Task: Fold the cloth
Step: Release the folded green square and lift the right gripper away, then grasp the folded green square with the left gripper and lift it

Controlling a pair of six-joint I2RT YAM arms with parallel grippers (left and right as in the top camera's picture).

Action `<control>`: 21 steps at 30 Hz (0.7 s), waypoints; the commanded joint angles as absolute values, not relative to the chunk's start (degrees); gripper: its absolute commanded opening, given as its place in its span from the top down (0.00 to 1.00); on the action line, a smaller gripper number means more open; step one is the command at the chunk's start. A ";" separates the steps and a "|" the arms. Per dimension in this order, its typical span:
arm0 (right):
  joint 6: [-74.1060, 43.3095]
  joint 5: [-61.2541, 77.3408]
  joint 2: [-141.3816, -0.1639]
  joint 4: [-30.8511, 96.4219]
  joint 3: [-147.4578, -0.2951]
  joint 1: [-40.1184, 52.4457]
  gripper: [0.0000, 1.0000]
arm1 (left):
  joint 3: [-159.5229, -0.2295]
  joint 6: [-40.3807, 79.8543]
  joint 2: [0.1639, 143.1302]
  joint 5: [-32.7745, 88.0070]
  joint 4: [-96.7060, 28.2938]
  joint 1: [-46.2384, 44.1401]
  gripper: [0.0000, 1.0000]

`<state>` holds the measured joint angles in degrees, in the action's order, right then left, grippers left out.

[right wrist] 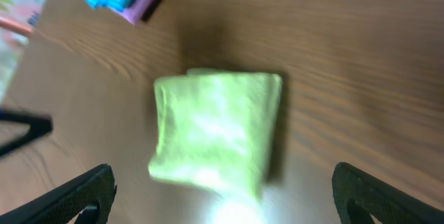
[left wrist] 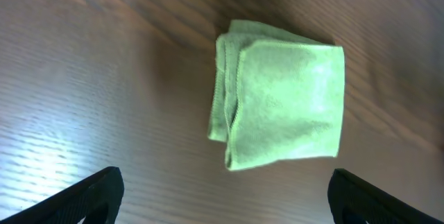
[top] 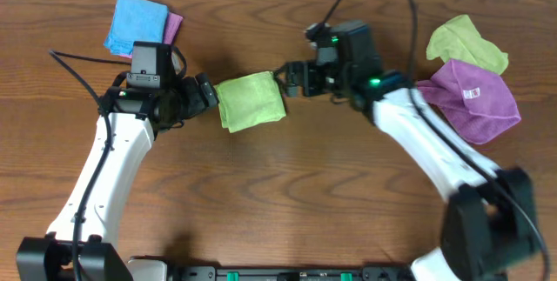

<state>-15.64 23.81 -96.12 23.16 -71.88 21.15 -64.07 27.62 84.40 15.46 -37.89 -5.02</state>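
Lime-green and folded into a thick, roughly square packet, the cloth [top: 251, 100] lay on the wooden table [top: 287, 194] near the middle of the overhead view, between your two arms. Your left gripper [top: 207, 92] sat just beside the packet's left edge. Your right gripper [top: 291, 78] sat just beside its upper right corner. From above, you could not tell whether either one touched the fabric.

In the left wrist view, the packet showed stacked layers along one side, with loose edges bunched there. The two dark fingers [left wrist: 90, 195] stood wide apart at the bottom corners of the picture, jaws open and holding nothing.

The right wrist view was blurred but showed much the same. Its fingers [right wrist: 364, 191] were spread wide, jaws open and empty, with the packet lying flat on the wood ahead of them.

At the far left of the table, a folded blue cloth [top: 137, 23] rested on a pink-purple cloth [top: 174, 25]. At the far right, a crumpled second green cloth [top: 466, 44] touched a purple cloth [top: 474, 116] bearing a white tag [top: 473, 94], well apart from the packet.
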 commanded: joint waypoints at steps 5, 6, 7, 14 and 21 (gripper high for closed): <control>-1.32 20.80 -84.86 39.77 -71.68 13.78 0.01 | -64.25 31.03 86.72 20.49 -38.11 -4.84 0.05; -0.73 20.80 -83.53 41.10 -71.09 12.75 0.01 | -63.79 31.24 87.26 21.45 -37.76 -4.84 0.05; -0.19 20.82 -82.17 41.93 -70.30 11.81 0.01 | -63.18 31.35 87.85 22.57 -37.08 -4.84 0.05; -0.82 20.75 -67.22 42.15 -58.13 7.25 0.01 | -58.81 33.30 91.64 28.16 -31.99 -4.89 0.05; -7.88 20.75 -50.11 40.97 -42.28 5.80 0.01 | -56.55 34.98 95.81 32.21 -28.03 -4.91 0.05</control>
